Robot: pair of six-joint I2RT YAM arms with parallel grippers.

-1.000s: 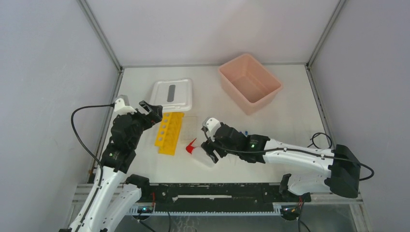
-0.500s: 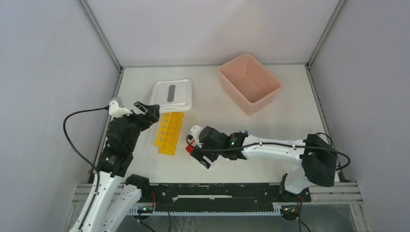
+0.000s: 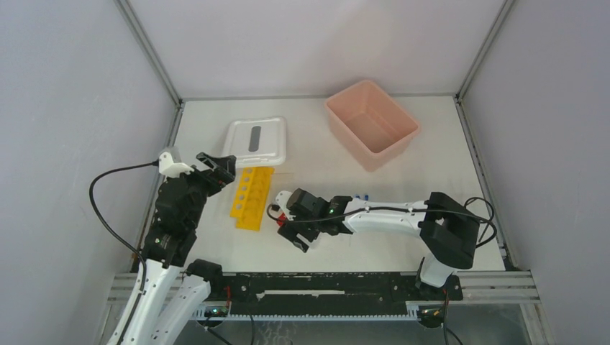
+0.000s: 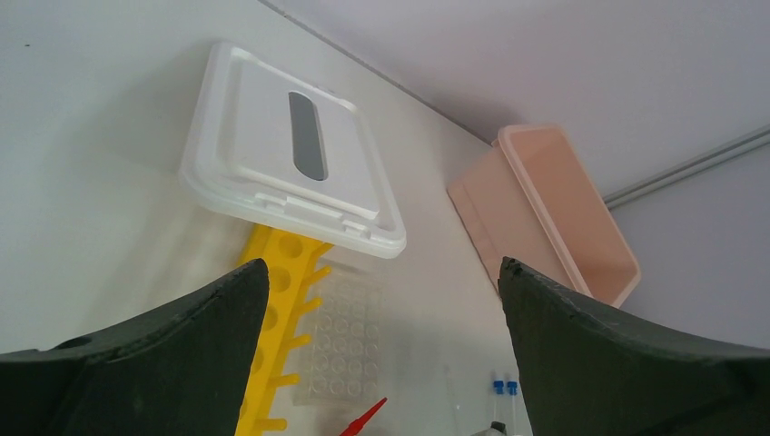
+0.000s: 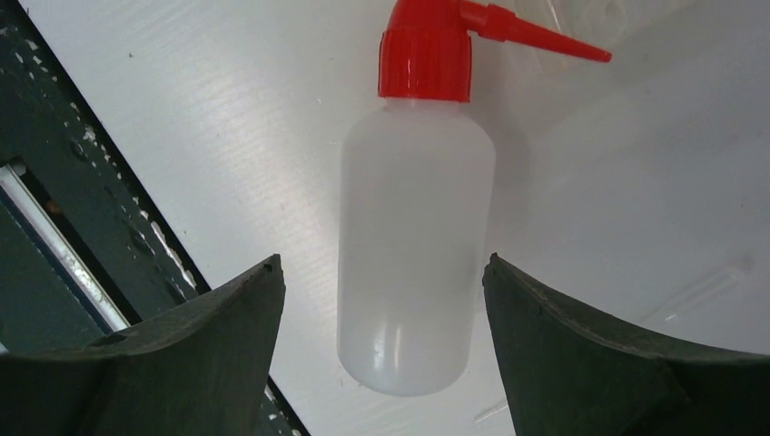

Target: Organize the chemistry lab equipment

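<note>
The red-nozzled squeeze bottle (image 5: 413,263) lies on its side on the table, red cap (image 5: 425,59) pointing away. My right gripper (image 5: 381,263) is open, one finger on each side of the bottle's body, with gaps on both sides. From above, the right gripper (image 3: 291,228) covers most of the bottle (image 3: 280,221). My left gripper (image 3: 216,167) is open and empty above the far end of the yellow tube rack (image 3: 252,198). The left wrist view shows the yellow rack (image 4: 272,309), the clear grid rack (image 4: 350,341) beside it and two blue-capped tubes (image 4: 504,389).
The white lid with a grey slot (image 3: 255,141) lies behind the yellow rack. The pink tub (image 3: 370,122) stands at the back right. The table's dark front edge (image 5: 54,227) runs in front of the bottle. A thin clear dropper (image 5: 699,291) lies right of the bottle.
My right gripper has moved left and now straddles the squeeze bottle, covering most of it from above. My left arm has shifted slightly left.
</note>
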